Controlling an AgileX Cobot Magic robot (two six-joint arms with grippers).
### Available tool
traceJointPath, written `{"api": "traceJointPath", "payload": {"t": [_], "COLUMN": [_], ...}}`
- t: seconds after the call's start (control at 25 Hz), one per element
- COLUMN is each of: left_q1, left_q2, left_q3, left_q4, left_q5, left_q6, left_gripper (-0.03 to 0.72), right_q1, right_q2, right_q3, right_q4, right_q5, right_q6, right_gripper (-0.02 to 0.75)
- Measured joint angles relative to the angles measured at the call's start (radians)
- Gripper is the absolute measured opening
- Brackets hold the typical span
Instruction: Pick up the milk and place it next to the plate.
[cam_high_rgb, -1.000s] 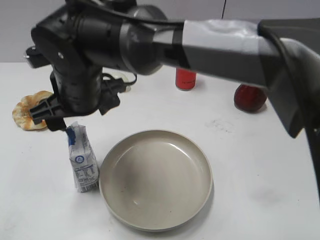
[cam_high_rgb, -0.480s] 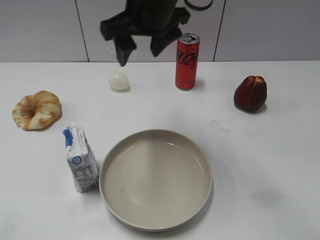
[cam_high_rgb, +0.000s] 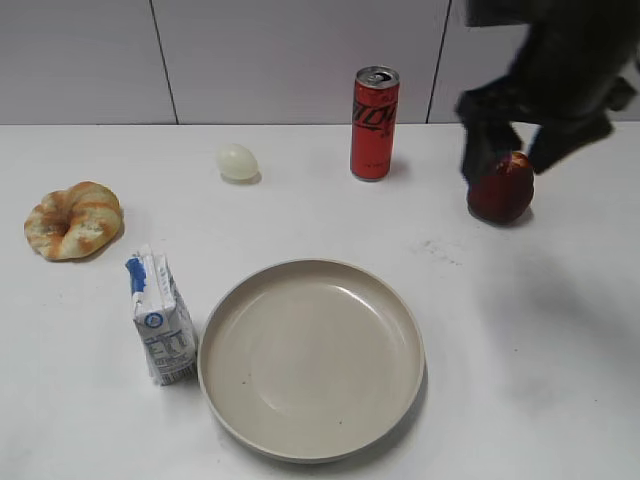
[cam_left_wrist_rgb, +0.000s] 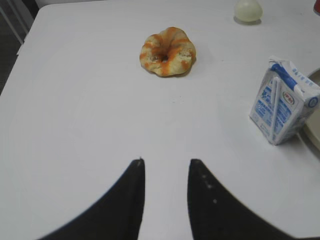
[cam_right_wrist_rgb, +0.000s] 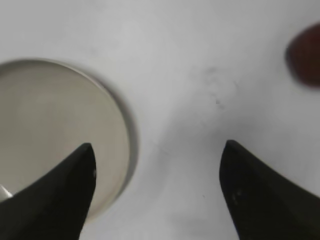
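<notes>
White tabletop, pale panelled wall behind. Above it the right gripper (cam_right_wrist_rgb: 157, 170) hangs high with its jaws spread wide and empty, the plate (cam_right_wrist_rgb: 120, 125) rim under its left finger; from the front it is a dark blur over the red fruit (cam_high_rgb: 500, 190). The left gripper (cam_left_wrist_rgb: 165, 172) sits high, jaws a little apart, holding nothing. The milk (cam_high_rgb: 162, 318) stands upright just left of the plate (cam_high_rgb: 312, 358), almost touching the rim — placing looks done, so what remains, I judge, is only pulling clear. Beyond the plate, the red can (cam_high_rgb: 374, 122), egg (cam_high_rgb: 237, 161) and pastry (cam_high_rgb: 74, 219) all sit well apart, leaving open table to its right.
</notes>
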Motion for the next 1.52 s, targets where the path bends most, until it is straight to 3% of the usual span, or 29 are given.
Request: {"api": "traceJointPath", "payload": {"t": [0.12, 0.24, 0.8, 1.16, 1.52], "left_q1": [0.000, 0.000, 0.000, 0.000, 0.000], "left_q2": [0.000, 0.000, 0.000, 0.000, 0.000], "left_q3": [0.000, 0.000, 0.000, 0.000, 0.000], "left_q4": [0.000, 0.000, 0.000, 0.000, 0.000], "left_q5": [0.000, 0.000, 0.000, 0.000, 0.000], "left_q6": [0.000, 0.000, 0.000, 0.000, 0.000], "left_gripper": [0.229, 0.229, 0.229, 0.229, 0.229], "right_q1": [-0.114, -0.168, -0.175, -0.175, -0.175], "right_q2": [-0.144, -0.299, -1.078, -1.475, -1.595], "right_q3": [0.188, 0.347, 0.880, 0.921, 0.928], "right_q4": [-0.006, -0.035, -0.076, -0.088, -0.089], "right_q5": [-0.038, -0.063, -0.213, -0.218, -0.130], "right_q6": [-0.033, -0.068, -0.082, -0.083, -0.082], "right_gripper": [0.579, 0.578, 0.577, 0.576, 0.574]}}
